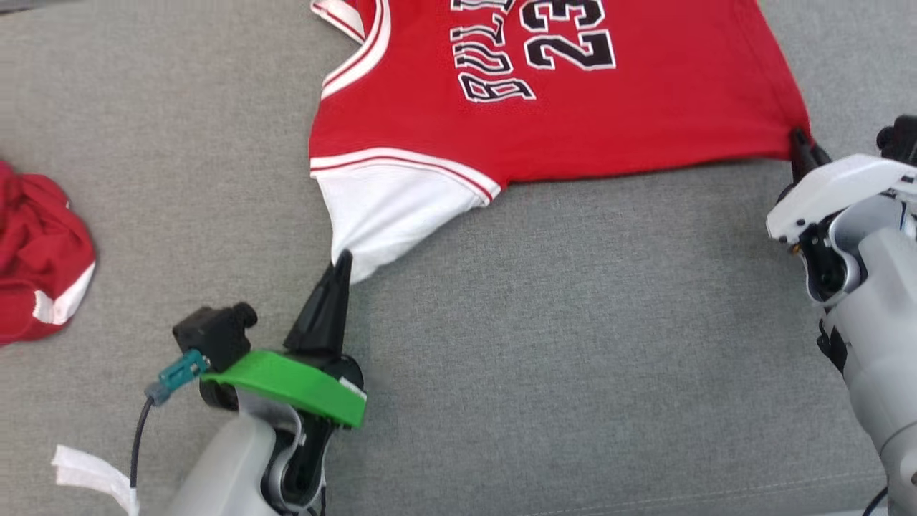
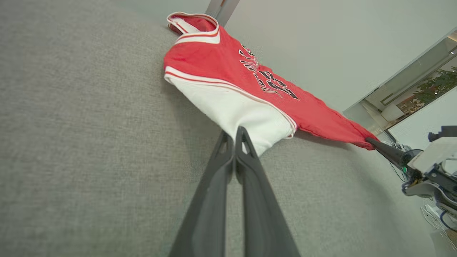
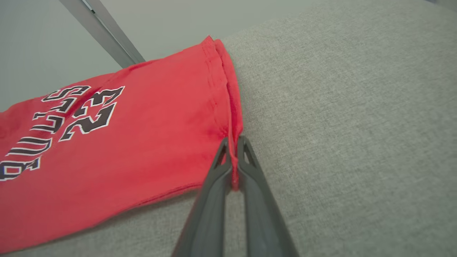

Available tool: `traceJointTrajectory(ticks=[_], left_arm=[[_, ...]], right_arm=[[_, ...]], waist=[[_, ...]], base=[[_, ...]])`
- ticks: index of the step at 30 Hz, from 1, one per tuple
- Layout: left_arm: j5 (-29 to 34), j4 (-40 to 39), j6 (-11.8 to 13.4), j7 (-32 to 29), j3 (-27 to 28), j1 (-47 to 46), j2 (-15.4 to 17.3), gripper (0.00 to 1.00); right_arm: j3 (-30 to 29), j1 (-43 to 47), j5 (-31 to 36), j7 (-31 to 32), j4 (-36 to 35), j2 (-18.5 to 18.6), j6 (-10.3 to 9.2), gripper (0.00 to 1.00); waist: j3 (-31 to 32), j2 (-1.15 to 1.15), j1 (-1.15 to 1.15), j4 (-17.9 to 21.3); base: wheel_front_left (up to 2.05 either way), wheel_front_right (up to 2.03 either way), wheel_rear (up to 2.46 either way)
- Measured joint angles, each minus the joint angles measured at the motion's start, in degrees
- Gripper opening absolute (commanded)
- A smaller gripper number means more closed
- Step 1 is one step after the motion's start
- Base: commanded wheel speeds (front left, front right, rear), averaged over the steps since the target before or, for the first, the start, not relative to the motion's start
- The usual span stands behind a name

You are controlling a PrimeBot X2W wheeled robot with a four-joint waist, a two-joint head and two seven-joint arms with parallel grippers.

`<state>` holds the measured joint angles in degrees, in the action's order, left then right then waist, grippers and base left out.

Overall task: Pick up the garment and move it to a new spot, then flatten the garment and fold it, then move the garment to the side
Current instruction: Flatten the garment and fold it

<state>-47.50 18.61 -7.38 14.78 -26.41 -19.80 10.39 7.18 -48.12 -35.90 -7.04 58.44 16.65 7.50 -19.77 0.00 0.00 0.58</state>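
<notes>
Flattening seems in hand: the red jersey (image 1: 573, 122) lies taut on the grey surface (image 1: 573, 322), left gripper (image 1: 344, 259) pinching its white sleeve (image 1: 387, 208), right gripper (image 1: 799, 140) its hem corner (image 1: 784, 136) (both tight), needing an even pull next.

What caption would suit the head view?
Left fingers and right fingers pinch a red-and-white basketball jersey by sleeve and hem on grey fabric.

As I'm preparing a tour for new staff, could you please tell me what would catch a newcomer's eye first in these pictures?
The bright red jersey with black lettering, spread on the grey surface at the top of the head view, stands out first. The left gripper pinches its white corner, the right gripper its red hem corner. A crumpled red garment lies far left.
</notes>
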Motion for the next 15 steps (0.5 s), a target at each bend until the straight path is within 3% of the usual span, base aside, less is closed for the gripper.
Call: traceJointTrajectory(ticks=[7, 15], left_arm=[[-4.4, -4.6, 1.9, -4.5, -0.4, 8.3, 0.4, 0.00], [-10.0, -11.4, 4.8, -12.9, -1.5, 16.6, 2.6, 0.00]], right_arm=[[0.4, 6.8, -0.8, 1.4, -2.4, 1.8, 0.03, 0.00], [-2.3, 12.0, 4.0, 2.5, 1.9, 2.4, 0.04, 0.00]], waist=[[6.1, 0.00, 0.00, -1.6], [10.4, 0.00, 0.00, -3.3]], base=[[0.00, 0.00, 0.00], [0.00, 0.00, 0.00]])
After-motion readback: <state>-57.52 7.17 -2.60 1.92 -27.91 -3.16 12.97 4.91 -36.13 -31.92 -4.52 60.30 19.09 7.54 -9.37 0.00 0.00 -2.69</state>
